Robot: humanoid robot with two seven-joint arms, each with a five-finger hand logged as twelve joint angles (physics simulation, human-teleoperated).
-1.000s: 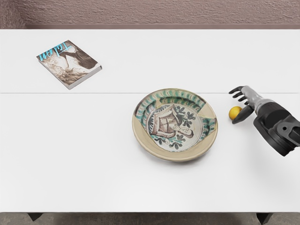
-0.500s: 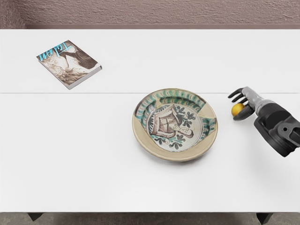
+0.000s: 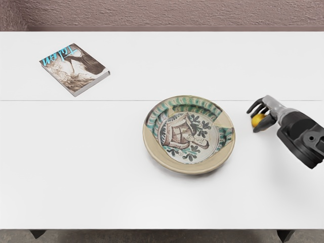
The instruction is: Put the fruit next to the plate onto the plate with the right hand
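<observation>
Bare counter [image 3: 76, 172] runs along the near edge, with plenty of room there. The plate [image 3: 152, 148] sits mid-counter. At its 3 o'clock, apart from the rim, my right hand [image 3: 265, 112] has the fruit [image 3: 257, 120]. The fingers [image 3: 255, 105] are curled over its far side and the thumb is on the near side, clenched on it. I can't tell whether it's off the counter. There's an open white gap between fruit and rim. Far off at 10 o'clock lies a book [image 3: 74, 68], well apart.

I see a wide white table [image 3: 76, 167] with a faint seam running across it (evenly lit, soft shadows). A rough brownish wall [image 3: 162, 12] stands behind, and dark floor [image 3: 152, 236] shows below the front edge.
</observation>
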